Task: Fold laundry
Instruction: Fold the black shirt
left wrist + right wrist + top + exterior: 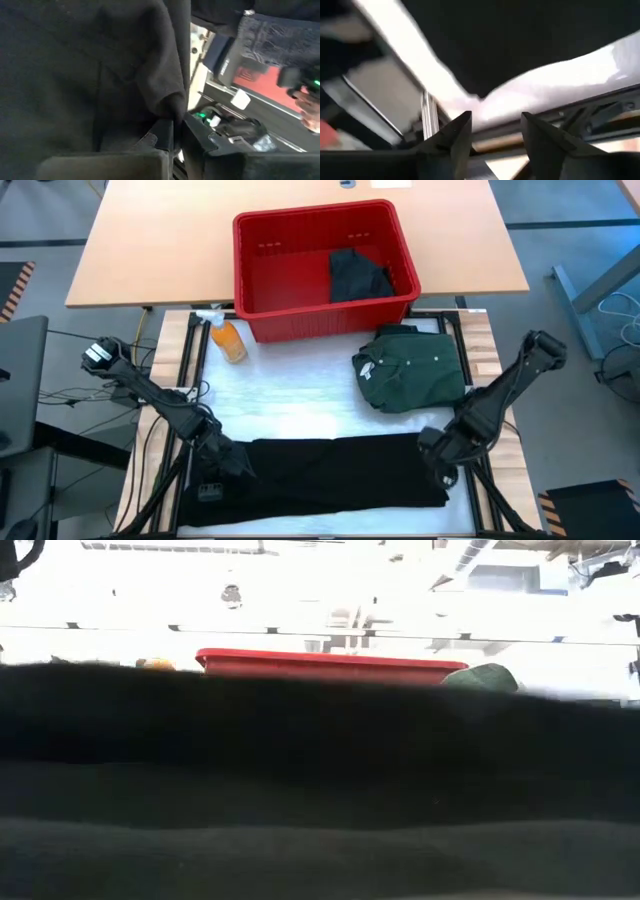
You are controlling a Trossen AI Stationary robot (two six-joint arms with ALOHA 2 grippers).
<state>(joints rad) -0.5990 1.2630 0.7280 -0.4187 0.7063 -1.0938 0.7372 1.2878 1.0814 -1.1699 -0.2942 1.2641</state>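
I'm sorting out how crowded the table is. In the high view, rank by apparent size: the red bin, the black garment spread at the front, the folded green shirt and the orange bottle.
1. Black garment, the widest spread.
2. Red bin, close behind; its raised rim sits nearer the camera, so this is unsure.
3. Green shirt.
4. Orange bottle, clearly the smallest.

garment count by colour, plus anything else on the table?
Black garments: 2, one spread at the front, one in the bin
Green shirts: 1
Red bins: 1
Orange bottles: 1
Total: 5
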